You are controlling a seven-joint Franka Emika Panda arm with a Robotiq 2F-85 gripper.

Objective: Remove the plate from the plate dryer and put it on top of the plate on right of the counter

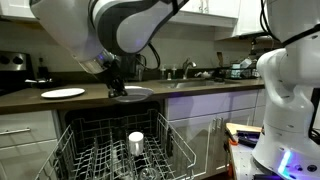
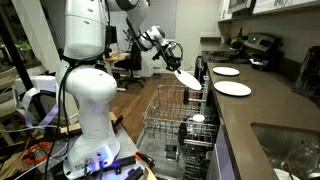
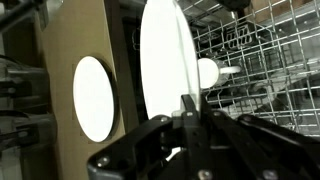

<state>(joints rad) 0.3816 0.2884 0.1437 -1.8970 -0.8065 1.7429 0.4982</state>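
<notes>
**End effector.** The end effector (image 2: 172, 60) is closed narrow on the rim of the plate (image 2: 186, 78). In the wrist view the fingers (image 3: 186, 108) clamp the lower rim from both sides, and the plate (image 3: 165, 70) shows almost edge-on, standing upright above them.

**Plate position.** The plate is out of the rack (image 2: 165, 115) and touches none of its wires. In an exterior view it hangs tilted in the air above the rack's far end, just beside the edge of the table (image 2: 260, 110). The gripped rim is the higher side. The free rim slopes down toward the table. The plate rests on nothing.

**Table.** Two white plates lie flat on the dark table top, near each other.
- The plate nearer the sink (image 2: 233, 89) is the closer of the two to the held plate but is apart from it.
- The farther plate (image 2: 226, 71) lies beyond it, also seen at (image 1: 63, 93).

**Rack.** The wire rack (image 1: 90, 150) stands pulled out below the table (image 1: 20, 98) edge. A small white cup (image 1: 136, 140) sits among its tines, also seen at (image 2: 197, 119) and (image 3: 207, 72).

**Limits of view.** In the exterior view facing the table, the end effector (image 1: 118, 85) sits at table-edge height, and the held plate cannot be told apart from the plate behind it.
</notes>
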